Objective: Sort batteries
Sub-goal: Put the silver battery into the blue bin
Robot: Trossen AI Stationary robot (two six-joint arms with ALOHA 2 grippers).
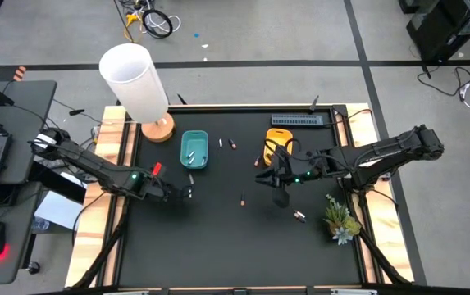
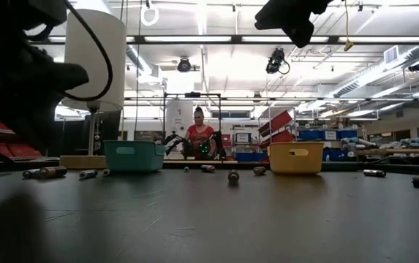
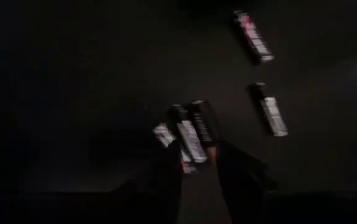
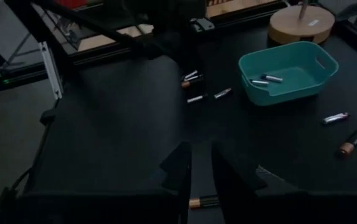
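Reaching low over the counter (image 1: 218, 246) at the left of the high view, the left gripper (image 1: 187, 194) stands with its fingers slightly spread around a small cluster of batteries (image 3: 187, 134); in the left wrist view two or three lie side by side right at the fingertips, with none clearly lifted. That crowding is the main hazard: closing here could catch two cells at once, or nudge the neighbours so they roll away across the dark surface.

Right of centre in the high view, the right gripper (image 1: 280, 195) hangs above the counter beside the yellow tray (image 1: 274, 139). In the right wrist view, a dark battery with a copper end (image 4: 202, 202) lies on the counter, seen through the gap between its fingers, and nothing is pinched. If the hold were near one end of the cell, a quick swing could let it pivot and drop short of a tray.

Loose batteries remain scattered: several just beside the teal tray (image 1: 194, 150), which holds a few silver ones (image 4: 266, 79), one near centre frame (image 1: 243, 199), and another toward the lower right (image 1: 298, 215). Mixing silver and dark cells in one tray would spoil the sort.
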